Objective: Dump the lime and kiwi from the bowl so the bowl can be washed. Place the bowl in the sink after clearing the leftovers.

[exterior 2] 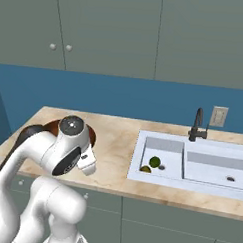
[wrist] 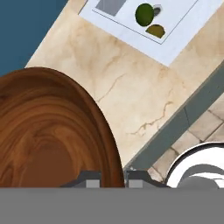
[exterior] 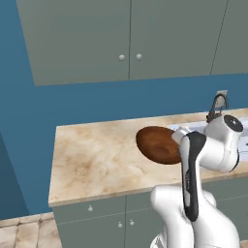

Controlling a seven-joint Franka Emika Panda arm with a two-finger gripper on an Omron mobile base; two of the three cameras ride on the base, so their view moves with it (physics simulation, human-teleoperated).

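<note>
My gripper (wrist: 113,178) is shut on the rim of the reddish-brown wooden bowl (wrist: 48,131), one fingertip on each side of the rim. The bowl (exterior: 157,144) hangs tilted over the marble counter, left of the sink, and its inside holds no fruit. In the right base view my arm covers most of the bowl (exterior 2: 49,126). The dark green lime (exterior 2: 155,161) and the olive-brown kiwi (exterior 2: 146,169) lie side by side in the smaller left basin of the white sink (exterior 2: 136,166), beside its drain. The hand view shows the lime (wrist: 144,14) and the kiwi (wrist: 155,30) at its top.
The marble counter (exterior: 92,160) stretches left of the bowl to a blue wall. A thin dark faucet (exterior 2: 197,124) stands behind the sink, with a wall outlet (exterior 2: 219,117) beside it. Grey cabinets (exterior: 128,38) hang overhead. The counter's front edge (wrist: 175,127) drops to a tiled floor.
</note>
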